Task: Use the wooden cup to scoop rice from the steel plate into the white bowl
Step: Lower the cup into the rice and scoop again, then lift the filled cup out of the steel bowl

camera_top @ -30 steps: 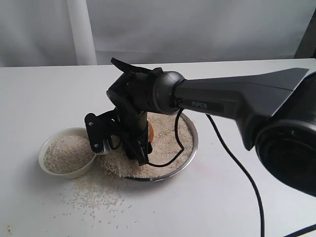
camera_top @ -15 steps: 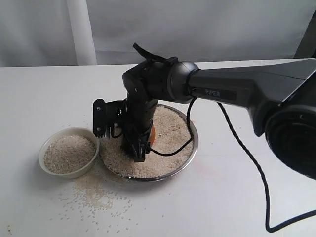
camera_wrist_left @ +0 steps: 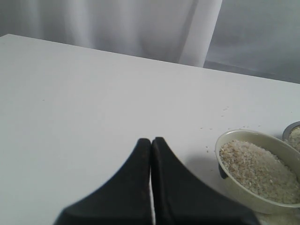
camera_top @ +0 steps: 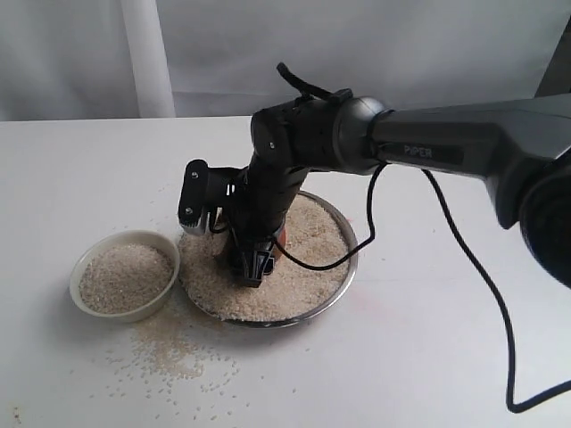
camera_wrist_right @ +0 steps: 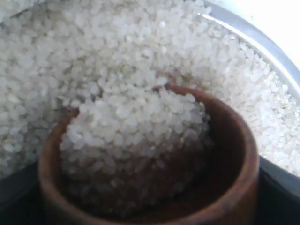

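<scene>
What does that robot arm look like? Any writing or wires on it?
The right arm is matte dark grey, a smooth tapering shell with rounded joints. Pale lettering on it reads PIPER. A thin black cable loops outside it. The left gripper has two black, pointed fingers.

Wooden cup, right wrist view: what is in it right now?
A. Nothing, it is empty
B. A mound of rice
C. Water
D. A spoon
B: pale rice is heaped inside the wooden cup, with more grains lying in the steel plate beyond it.
</scene>
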